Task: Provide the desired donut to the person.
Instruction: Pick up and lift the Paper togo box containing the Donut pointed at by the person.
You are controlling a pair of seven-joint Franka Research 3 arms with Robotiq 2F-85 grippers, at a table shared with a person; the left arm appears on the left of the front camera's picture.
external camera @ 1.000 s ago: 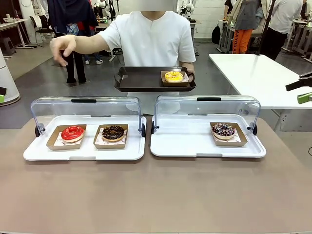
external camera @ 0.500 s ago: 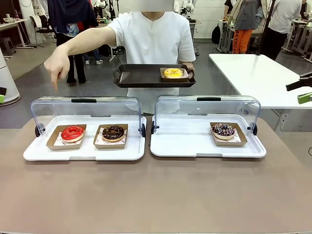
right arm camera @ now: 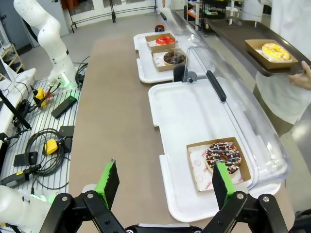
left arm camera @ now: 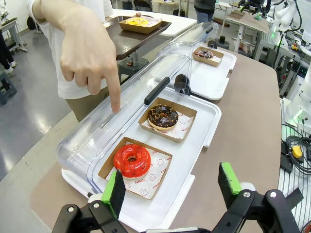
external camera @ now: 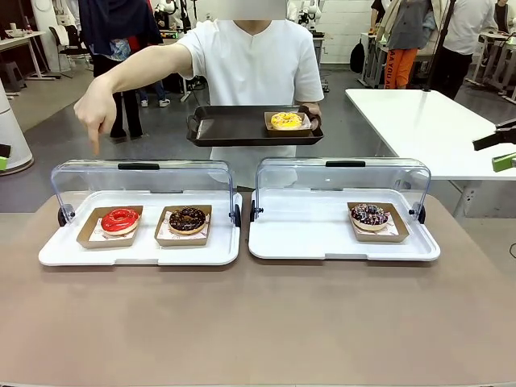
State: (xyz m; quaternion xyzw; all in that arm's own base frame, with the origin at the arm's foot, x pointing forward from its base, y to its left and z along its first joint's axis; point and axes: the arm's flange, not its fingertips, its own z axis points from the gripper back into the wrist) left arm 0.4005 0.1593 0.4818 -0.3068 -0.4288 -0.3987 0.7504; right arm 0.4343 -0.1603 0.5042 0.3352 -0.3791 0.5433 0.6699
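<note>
Pointing hand over left case, both grippers released

Pointing is done by the person (external camera: 250, 72) at the far side of the table (external camera: 258, 322): one arm is stretched out and the pointing hand (external camera: 95, 109) is held with the index finger aimed straight down, above and behind the clear lid (external camera: 141, 177) of the left case (external camera: 137, 251). In the front view the fingertip is seen closer to the red donut's end of that case than to the chocolate one's. In the left wrist view it is seen just over the lid's far edge, apart from the plastic.

The red donut (external camera: 120, 219) is seen in a brown paper tray at the outer end of the left case. The chocolate donut (external camera: 187, 218) is placed just beside it in its own paper tray, not touching. Both lids are swung up and back. A sprinkled donut (external camera: 370, 214) is seen in the right case (external camera: 322, 242), toward its outer end; the rest of that white base is bare.

A dark serving tray (external camera: 234, 129) is held level at waist height by the person's other hand (external camera: 313, 121), with a yellow donut (external camera: 286, 120) resting at that hand's end.

The left gripper (left arm camera: 172, 182) is held above the near edge of the left case, jaws spread wide, nothing between the green pads. The right gripper (right arm camera: 164, 183) is held beyond the outer end of the right case, likewise released and gripping nothing. No donut is touched by either one.
</note>
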